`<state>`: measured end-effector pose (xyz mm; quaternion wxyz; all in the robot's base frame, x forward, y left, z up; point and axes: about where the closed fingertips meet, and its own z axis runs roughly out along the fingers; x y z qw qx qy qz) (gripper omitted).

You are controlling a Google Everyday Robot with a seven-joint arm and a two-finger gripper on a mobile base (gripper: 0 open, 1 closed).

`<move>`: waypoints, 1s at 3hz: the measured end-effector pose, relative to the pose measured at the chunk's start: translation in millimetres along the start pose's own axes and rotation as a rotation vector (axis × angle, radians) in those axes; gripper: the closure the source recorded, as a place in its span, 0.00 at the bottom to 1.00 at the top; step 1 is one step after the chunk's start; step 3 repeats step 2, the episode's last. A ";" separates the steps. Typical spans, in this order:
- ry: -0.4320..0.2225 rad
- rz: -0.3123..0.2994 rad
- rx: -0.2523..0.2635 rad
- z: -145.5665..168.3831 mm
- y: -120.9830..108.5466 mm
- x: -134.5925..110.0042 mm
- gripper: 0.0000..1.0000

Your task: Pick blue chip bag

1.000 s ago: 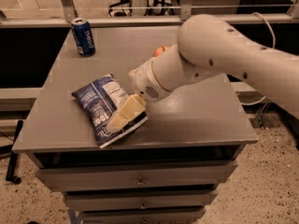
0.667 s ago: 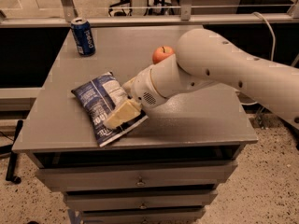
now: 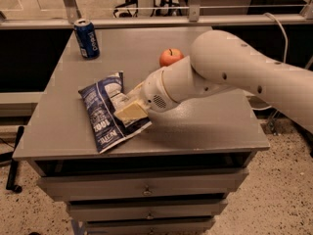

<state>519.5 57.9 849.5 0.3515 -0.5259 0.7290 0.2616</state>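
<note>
The grey counter [image 3: 205, 131] fills the middle of the view, with drawers [image 3: 146, 187] stacked under its front edge. The white arm [image 3: 234, 67] comes in from the right and slants down across the counter toward its front-left part. There lies the bag [image 3: 100, 114] — flat and dark blue, with white lettering and a white panel facing up, and its lower corner near the counter's front edge. The gripper [image 3: 133, 101] is down at the bag's right side. Its jaws are spread: one cream finger [image 3: 129, 112] lies on the bag's lower right part, the other is at its upper right edge, and the white panel shows between them. The bag rests on the counter — not lifted. A blue can [image 3: 86, 38] stands upright at the back-left corner, well apart from the bag. An apple [image 3: 170, 57] sits toward the middle back, just behind the arm's wrist and partly hidden by it.
</note>
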 end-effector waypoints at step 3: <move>-0.123 0.000 -0.001 -99.8 -19.8 -56.0 1.00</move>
